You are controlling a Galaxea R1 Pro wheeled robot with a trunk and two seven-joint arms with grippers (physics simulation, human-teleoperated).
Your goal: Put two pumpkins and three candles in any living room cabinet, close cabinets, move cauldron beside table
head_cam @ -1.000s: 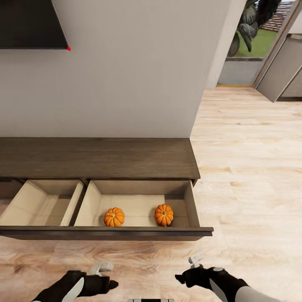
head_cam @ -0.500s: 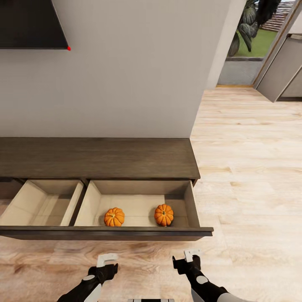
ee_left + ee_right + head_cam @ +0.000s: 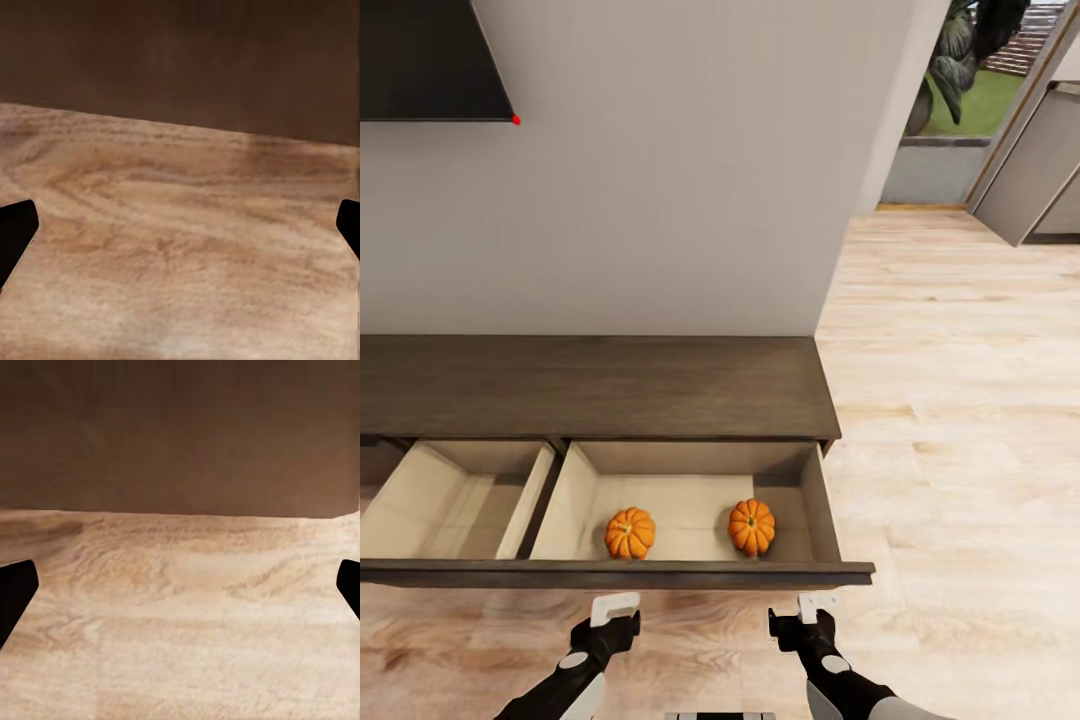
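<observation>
In the cabinet (image 3: 600,385) drawer — two pumpkins (image 3: 630,533), side by side

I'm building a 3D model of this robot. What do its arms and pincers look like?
Both arms are black with pale grey shell panels and a small grey disc near each wrist. The left pincer and right pincer end in flat, squarish white pieces on black mounts. In the wrist views the fingertips show as plain black. No cables or markings are visible.

Light wood plank floor (image 3: 960,420) extends right of the unit toward a doorway. Pale wall (image 3: 680,180) carries a black screen (image 3: 425,60) with a red dot at its lower corner. Large-leaved green plant (image 3: 960,50) and lawn (image 3: 985,100) visible beyond. Pale grey panel (image 3: 1035,170) stands angled at far right.
</observation>
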